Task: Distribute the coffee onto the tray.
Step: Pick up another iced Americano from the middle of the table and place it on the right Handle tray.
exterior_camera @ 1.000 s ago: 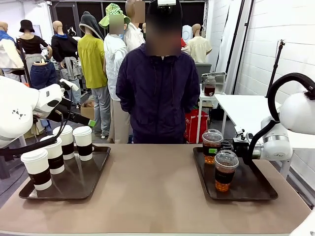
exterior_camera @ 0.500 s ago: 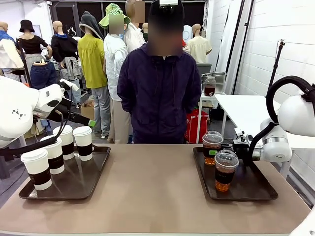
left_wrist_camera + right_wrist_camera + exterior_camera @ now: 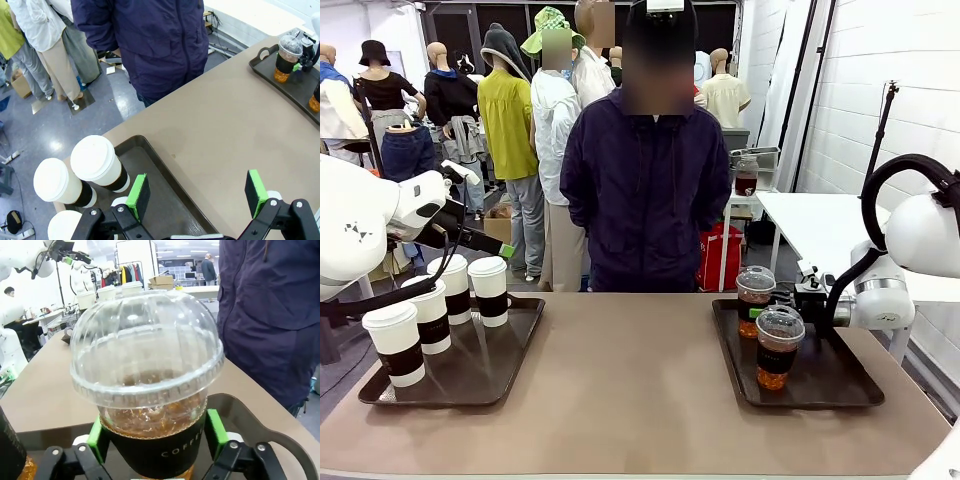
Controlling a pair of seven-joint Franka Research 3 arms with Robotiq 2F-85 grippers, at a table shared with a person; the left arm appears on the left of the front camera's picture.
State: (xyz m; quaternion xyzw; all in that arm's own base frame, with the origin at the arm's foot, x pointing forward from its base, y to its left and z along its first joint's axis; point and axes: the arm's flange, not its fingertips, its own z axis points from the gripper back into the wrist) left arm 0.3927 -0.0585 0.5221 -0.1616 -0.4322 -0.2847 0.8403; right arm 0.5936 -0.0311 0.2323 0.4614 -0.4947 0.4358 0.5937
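My right gripper (image 3: 156,437) clamps the far dome-lidded cup (image 3: 755,300) on the right tray (image 3: 840,390) — my left gripper (image 3: 197,192) gapes empty over the left tray (image 3: 165,180) beside the white cups (image 3: 97,162)

White-lidded paper cups (image 3: 488,290) with dark brown sleeves; clear dome-lidded cups (image 3: 776,347) of amber-brown drink, black sleeves; dark trays (image 3: 840,380); tan desk (image 3: 630,400).

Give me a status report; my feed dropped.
Right gripper shut on far iced cup on right tray. Left gripper open over left tray, beside the paper cups. Nothing in the way.
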